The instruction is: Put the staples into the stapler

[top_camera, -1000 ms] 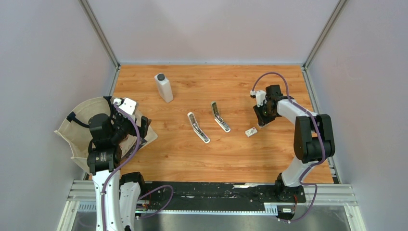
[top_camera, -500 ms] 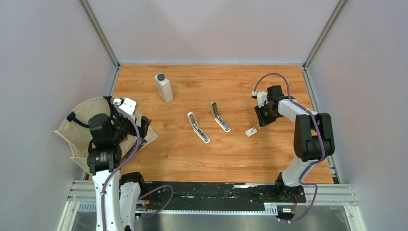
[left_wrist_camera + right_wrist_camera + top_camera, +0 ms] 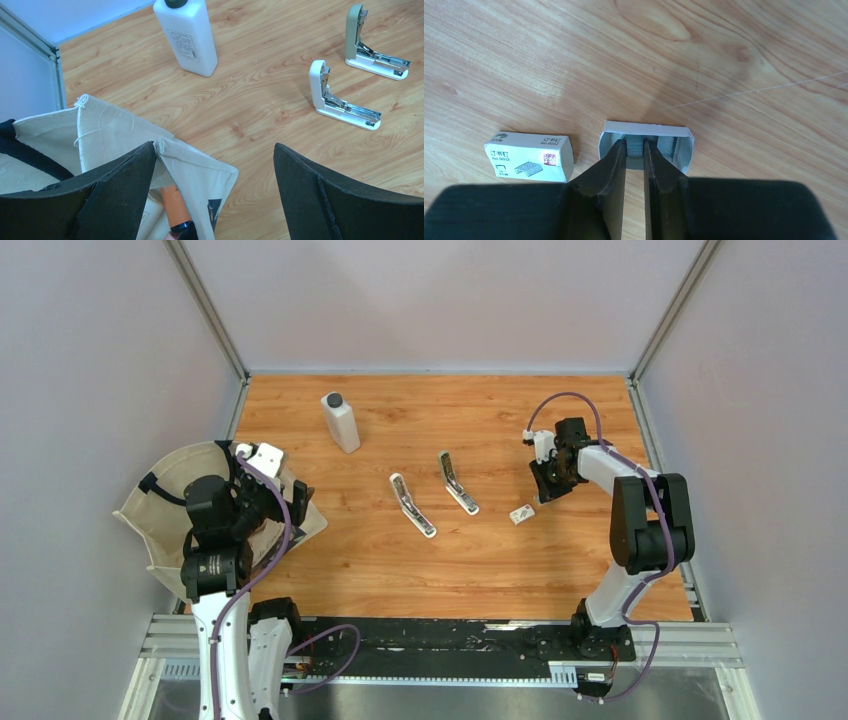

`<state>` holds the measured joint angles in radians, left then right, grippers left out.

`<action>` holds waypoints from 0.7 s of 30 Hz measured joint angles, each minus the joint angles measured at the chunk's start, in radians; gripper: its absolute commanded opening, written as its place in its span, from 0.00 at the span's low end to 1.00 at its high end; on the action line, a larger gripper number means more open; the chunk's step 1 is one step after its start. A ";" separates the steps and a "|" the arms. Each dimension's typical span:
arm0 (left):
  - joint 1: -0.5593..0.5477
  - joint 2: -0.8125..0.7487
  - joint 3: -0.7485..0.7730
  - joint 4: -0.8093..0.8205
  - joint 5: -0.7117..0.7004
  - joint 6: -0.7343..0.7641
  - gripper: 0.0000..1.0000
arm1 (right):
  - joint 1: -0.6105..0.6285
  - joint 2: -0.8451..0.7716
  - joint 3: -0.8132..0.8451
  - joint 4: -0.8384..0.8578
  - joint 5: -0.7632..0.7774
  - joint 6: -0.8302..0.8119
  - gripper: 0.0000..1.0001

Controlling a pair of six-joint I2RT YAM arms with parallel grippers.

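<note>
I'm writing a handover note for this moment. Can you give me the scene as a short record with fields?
Right gripper: closed on a strip of staples inside the open tray
Staple box: lying beside the tray, not touching it
Left gripper: open, empty, above the cloth bag
Staplers: white stapler and green stapler, both hinged open, untouched
Bottle: upright, untouched
Loading: not yet done
</note>
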<state>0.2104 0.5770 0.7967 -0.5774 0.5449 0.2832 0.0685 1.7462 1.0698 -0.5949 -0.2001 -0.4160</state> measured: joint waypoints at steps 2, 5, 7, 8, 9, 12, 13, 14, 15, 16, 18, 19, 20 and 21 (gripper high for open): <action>0.000 0.000 0.000 0.000 0.000 0.000 0.95 | 0.000 -0.001 0.000 0.000 -0.001 0.000 0.18; 0.000 0.000 0.000 0.000 0.000 0.000 0.95 | 0.000 -0.002 0.000 0.000 -0.002 0.000 0.17; 0.000 0.000 0.000 0.000 -0.001 0.000 0.95 | 0.000 -0.003 0.000 0.000 -0.004 0.000 0.17; 0.000 0.000 0.000 0.000 -0.001 0.000 0.95 | 0.000 -0.005 0.000 0.000 -0.004 0.000 0.17; 0.000 0.000 0.000 0.000 -0.001 0.000 0.95 | 0.000 -0.006 0.000 0.000 -0.004 0.000 0.17; 0.000 0.000 0.000 0.000 -0.001 0.000 0.95 | 0.000 -0.021 0.000 0.000 -0.009 0.000 0.17; 0.000 0.000 0.000 0.000 -0.001 0.000 0.95 | 0.000 -0.029 0.000 0.000 -0.011 0.000 0.17; 0.000 0.000 0.000 0.000 -0.001 0.000 0.95 | 0.000 -0.037 0.000 0.000 -0.011 0.000 0.17; 0.000 0.000 0.000 0.000 -0.001 0.000 0.95 | 0.000 -0.043 0.000 0.000 -0.012 0.000 0.17; 0.000 0.000 0.000 0.000 -0.002 0.000 0.95 | 0.000 -0.050 0.000 0.000 -0.012 0.000 0.17; 0.000 0.000 0.000 0.000 -0.002 0.000 0.95 | 0.000 -0.059 0.000 0.000 -0.013 0.000 0.17; 0.000 0.000 0.000 0.000 -0.002 0.000 0.95 | 0.000 -0.062 0.000 0.000 -0.013 0.000 0.17; 0.000 0.000 0.000 0.000 -0.003 0.000 0.95 | 0.000 -0.063 0.000 0.000 -0.013 0.000 0.17; 0.000 0.000 0.000 0.000 -0.003 0.000 0.95 | 0.000 -0.064 0.000 0.000 -0.015 0.000 0.17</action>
<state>0.2104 0.5770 0.7967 -0.5774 0.5415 0.2832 0.0685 1.6817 1.0695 -0.5949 -0.2153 -0.4156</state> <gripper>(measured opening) 0.950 0.170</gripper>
